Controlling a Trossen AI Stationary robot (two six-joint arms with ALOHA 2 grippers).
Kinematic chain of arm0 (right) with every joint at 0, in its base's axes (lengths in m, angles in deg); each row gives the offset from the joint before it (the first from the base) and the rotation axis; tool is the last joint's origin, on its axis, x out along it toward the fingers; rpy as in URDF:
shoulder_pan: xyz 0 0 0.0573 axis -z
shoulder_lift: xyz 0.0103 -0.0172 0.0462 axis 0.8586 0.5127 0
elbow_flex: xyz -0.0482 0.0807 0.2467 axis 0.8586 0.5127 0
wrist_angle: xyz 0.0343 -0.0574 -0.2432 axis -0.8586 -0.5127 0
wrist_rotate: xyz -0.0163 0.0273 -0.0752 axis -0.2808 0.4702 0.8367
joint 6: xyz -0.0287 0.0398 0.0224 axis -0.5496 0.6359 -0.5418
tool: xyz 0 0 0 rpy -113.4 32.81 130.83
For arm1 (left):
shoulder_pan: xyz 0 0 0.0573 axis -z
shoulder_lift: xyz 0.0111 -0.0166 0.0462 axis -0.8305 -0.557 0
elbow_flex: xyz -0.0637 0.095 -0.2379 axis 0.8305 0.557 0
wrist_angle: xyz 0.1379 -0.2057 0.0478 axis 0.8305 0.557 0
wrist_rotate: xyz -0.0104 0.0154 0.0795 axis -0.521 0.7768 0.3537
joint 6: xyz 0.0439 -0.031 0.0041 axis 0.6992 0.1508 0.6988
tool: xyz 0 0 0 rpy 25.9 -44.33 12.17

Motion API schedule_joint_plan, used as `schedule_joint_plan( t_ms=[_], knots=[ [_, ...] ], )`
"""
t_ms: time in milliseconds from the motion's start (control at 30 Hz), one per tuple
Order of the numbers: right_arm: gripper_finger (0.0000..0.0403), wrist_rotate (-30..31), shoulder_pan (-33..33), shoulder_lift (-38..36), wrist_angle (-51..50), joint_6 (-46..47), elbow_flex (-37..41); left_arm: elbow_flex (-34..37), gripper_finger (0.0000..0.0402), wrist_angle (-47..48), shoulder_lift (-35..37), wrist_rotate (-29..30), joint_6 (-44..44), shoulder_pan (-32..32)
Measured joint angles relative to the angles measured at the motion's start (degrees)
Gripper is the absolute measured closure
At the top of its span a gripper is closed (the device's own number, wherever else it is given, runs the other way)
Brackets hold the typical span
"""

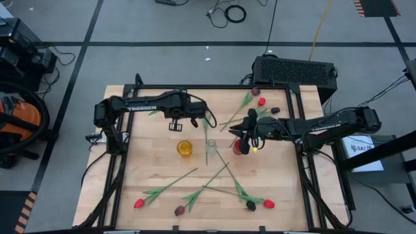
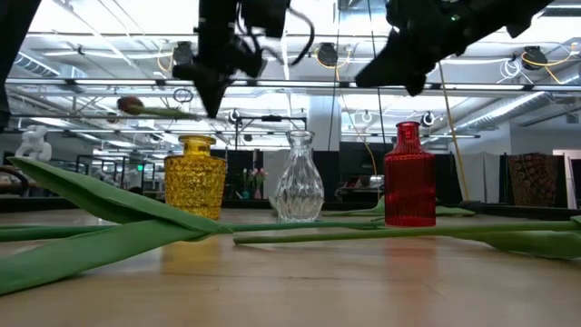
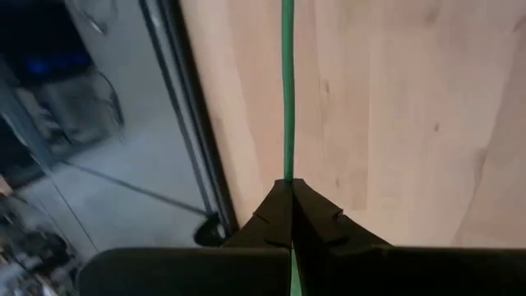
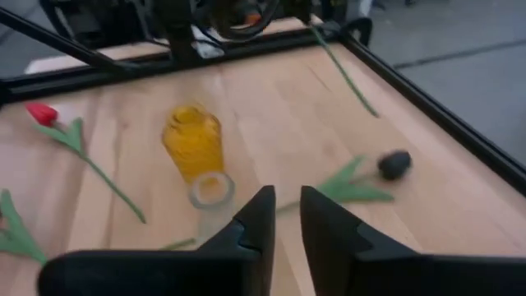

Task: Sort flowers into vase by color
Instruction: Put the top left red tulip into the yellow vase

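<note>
Left wrist view shows the left gripper [image 3: 289,187] clamped on a tulip stem [image 3: 287,82]; right gripper [image 4: 282,205], fingers slightly parted, hovers at the red vase's [image 2: 409,175] twelve o'clock.

Two matte black jointed robot arms, white TROSSEN lettering along each forearm, each ending in paired angular black fingers [image 4: 325,234]
</note>
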State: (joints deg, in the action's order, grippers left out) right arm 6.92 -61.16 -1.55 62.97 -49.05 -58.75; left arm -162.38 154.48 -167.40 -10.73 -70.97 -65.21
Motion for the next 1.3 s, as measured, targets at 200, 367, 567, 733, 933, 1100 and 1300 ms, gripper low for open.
schedule_joint_plan(
  t_ms=[200,367,567,733,933,1100,1300],
  knots=[
    [0.0302,-0.19,0.00,5.12,1.27,-3.61,-4.61,-3.13,0.0401,-1.71,0.04,0.13,2.63,5.97],
    [0.0277,-0.44,0.00,9.35,0.87,-4.88,-8.23,-3.13,0.0401,-2.22,0.04,0.12,2.99,8.98],
    [0.0257,-0.68,0.00,14.88,1.26,-8.17,-10.71,-3.13,0.0401,-2.34,0.04,0.89,1.52,10.94],
    [0.0257,-0.66,0.00,18.66,1.55,-9.66,-13.67,-3.13,0.0401,-2.57,0.04,0.95,1.49,11.34],
    [0.0281,-0.59,0.01,20.52,1.20,-10.04,-15.08,-3.13,0.0401,-2.82,0.04,1.08,1.50,11.34],
    [0.0314,0.11,0.00,20.20,1.35,-10.06,-15.08,-3.13,0.0401,-3.61,0.04,1.08,1.53,11.34],
    [0.0314,0.11,0.00,20.06,0.51,-10.00,-15.08,-2.65,0.0402,-6.72,0.04,1.06,1.48,11.23]
  ],
)
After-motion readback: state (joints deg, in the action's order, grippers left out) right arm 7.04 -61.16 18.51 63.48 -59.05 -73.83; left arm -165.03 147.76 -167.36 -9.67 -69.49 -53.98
